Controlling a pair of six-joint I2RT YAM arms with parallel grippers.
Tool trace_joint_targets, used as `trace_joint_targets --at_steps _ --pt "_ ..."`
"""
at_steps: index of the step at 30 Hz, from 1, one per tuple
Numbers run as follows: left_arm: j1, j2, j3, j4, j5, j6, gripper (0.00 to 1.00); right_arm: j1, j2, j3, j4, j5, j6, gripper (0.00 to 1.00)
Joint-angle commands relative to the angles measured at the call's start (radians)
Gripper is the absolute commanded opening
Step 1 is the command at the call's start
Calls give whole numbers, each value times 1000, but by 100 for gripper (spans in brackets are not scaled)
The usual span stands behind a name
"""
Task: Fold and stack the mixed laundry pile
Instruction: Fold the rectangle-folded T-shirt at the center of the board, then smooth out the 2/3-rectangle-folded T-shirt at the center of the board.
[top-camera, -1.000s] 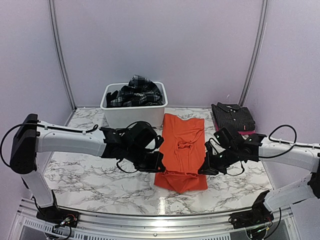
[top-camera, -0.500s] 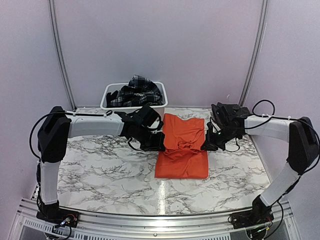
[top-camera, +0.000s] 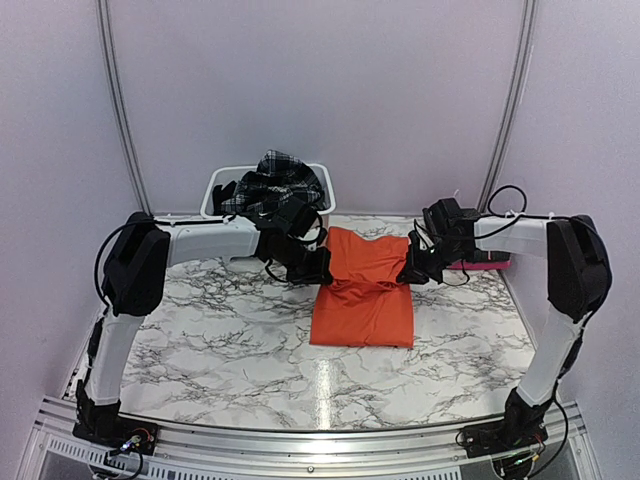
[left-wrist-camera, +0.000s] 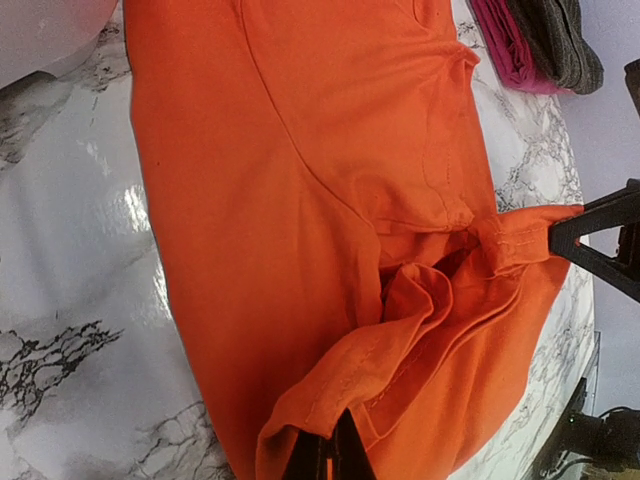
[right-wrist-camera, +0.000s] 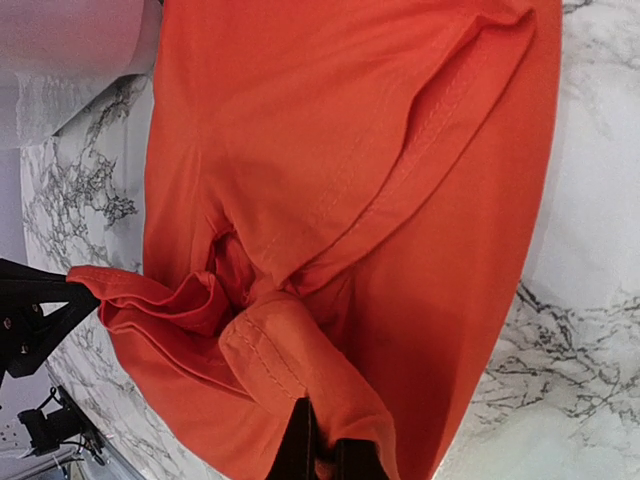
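Orange, bright: the T-shirt (top-camera: 362, 290) lies mid-table on the marble top (top-camera: 200, 330), long axis running away from the arm bases; its near edge is straight and flat, the side edges roughly parallel; the middle is bunched, with loose folds and a stitched hem raised off the lower layer. Left gripper (top-camera: 318, 268) is pinched tight on the cloth at the shirt's left edge, about midway along; its wrist view shows the closed tips (left-wrist-camera: 325, 455) biting a doubled hem. Right gripper (top-camera: 410, 272) is likewise clamped on the shirt's right edge, directly across; in its own view the fingers (right-wrist-camera: 318, 445) meet on a fold of orange hem. Both arms reach far out, elbows high, forearms converging on the shirt. White tub (top-camera: 215, 190) sits far left against the back wall, the plaid skirt (top-camera: 275, 180) heaped in it above the rim, just behind the left wrist. Dark grey garment (left-wrist-camera: 560, 40) rests folded on a pink piece (top-camera: 485, 265) at far right, close under the right arm. Broad marble shows left of the shirt and on its near side.
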Motion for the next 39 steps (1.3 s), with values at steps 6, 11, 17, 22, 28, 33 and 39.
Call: trace_joint_targets --at_steps 6,11,17,22,28,33,39 --pt "11 101 123 -39 -2 28 0 -25 85 81 7 -8 -62 2" --pt "14 58 119 -70 -73 82 44 -40 55 164 -62 50 -110 36" --pt "14 -110 4 -93 -174 169 77 -43 -72 146 -152 48 -145 47" --pt "-1 -246 -218 -91 -134 205 77 -9 -225 -89 -109 -13 -104 44" --pt "-100 -274 -297 -83 -102 306 61 131 -341 -291 28 -73 32 38" --pt "-112 -189 -226 -60 -137 277 41 190 -346 -383 140 -79 113 32" --pt "-104 -19 -43 -61 -220 284 32 201 -265 -416 203 -72 123 28"
